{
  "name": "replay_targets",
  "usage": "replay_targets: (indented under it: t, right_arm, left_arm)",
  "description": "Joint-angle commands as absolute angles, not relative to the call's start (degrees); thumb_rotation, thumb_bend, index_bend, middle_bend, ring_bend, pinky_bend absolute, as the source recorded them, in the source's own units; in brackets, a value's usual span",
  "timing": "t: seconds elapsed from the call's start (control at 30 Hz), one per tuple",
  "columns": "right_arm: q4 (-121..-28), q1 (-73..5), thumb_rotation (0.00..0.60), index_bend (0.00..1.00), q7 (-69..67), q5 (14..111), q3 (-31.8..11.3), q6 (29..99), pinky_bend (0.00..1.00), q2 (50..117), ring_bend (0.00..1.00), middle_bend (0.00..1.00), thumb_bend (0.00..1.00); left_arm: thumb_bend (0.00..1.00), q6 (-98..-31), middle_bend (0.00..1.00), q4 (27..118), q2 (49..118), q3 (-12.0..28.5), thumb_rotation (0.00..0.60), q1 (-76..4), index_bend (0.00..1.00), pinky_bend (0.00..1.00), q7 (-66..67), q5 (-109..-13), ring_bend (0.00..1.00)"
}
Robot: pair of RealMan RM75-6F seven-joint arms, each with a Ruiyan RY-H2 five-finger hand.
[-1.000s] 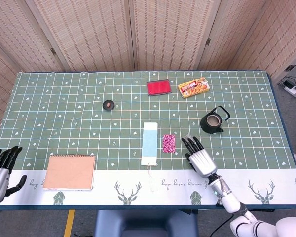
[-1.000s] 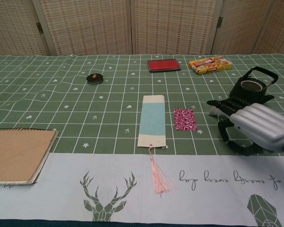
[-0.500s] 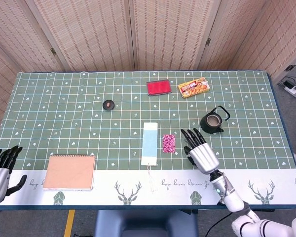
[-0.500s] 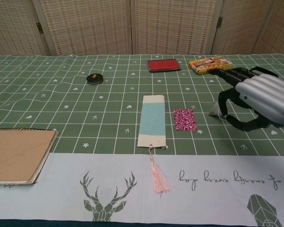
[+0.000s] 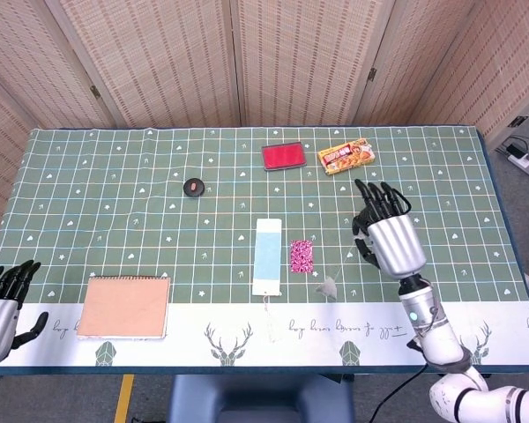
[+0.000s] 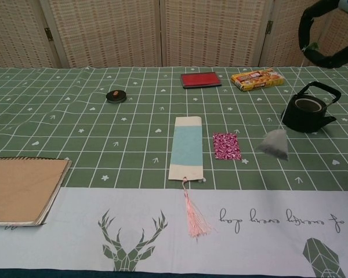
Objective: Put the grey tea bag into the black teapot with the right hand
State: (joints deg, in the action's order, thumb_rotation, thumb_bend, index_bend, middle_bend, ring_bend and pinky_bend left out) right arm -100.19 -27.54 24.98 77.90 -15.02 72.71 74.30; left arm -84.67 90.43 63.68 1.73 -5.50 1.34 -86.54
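Note:
The grey tea bag [image 6: 275, 143] hangs in the air on a thin string, left of and a little nearer than the black teapot [image 6: 306, 113]. My right hand [image 6: 330, 32] is raised high at the top right edge of the chest view and pinches the string's upper end by a small green tag. In the head view the right hand [image 5: 390, 236] covers the teapot, and the tea bag [image 5: 326, 286] dangles to its lower left. My left hand [image 5: 2, 302] rests off the table's front left corner, fingers apart, holding nothing.
A blue bookmark [image 5: 267, 257] with a pink tassel and a pink patterned packet [image 5: 301, 256] lie mid-table. A brown notebook [image 5: 123, 306] sits front left. At the back are a small black lid [image 5: 193, 186], a red case [image 5: 283, 156] and a yellow snack box [image 5: 346, 157].
My right hand has risen from the table beside the teapot to well above it, lifting the tea bag off the cloth by its string. The left hand has not moved.

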Motion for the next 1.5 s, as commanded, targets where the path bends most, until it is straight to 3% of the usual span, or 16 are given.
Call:
replay_targets:
  t: [0.03, 0.53, 1.5]
  right_arm:
    - [-100.3, -27.5, 0.600, 0.66, 23.7, 75.5, -16.2, 72.1, 0.00, 72.6, 0.00, 0.00, 0.46]
    - [-98.8, -28.7, 0.600, 0.66, 16.1, 64.3, -21.3, 68.0, 0.00, 66.3, 0.00, 0.00, 0.46]
    - [-86.5, -33.9, 0.600, 0.66, 13.0, 55.4, -20.8, 62.7, 0.00, 71.2, 0.00, 0.00, 0.46]
  left_arm:
    - [0.34, -84.8, 0.04, 90.5, 63.8, 1.8, 0.600, -5.4, 0.00, 0.01, 1.6, -86.4, 0.07]
    - [0.34, -83.4, 0.04, 90.5, 64.4, 1.8, 0.600, -6.0, 0.00, 0.00, 3.7, -85.4, 0.07]
    - [0.34, -81.4, 0.04, 90.2, 64.6, 2.2, 0.600, -6.9, 0.00, 0.01, 4.1, -83.8, 0.07]
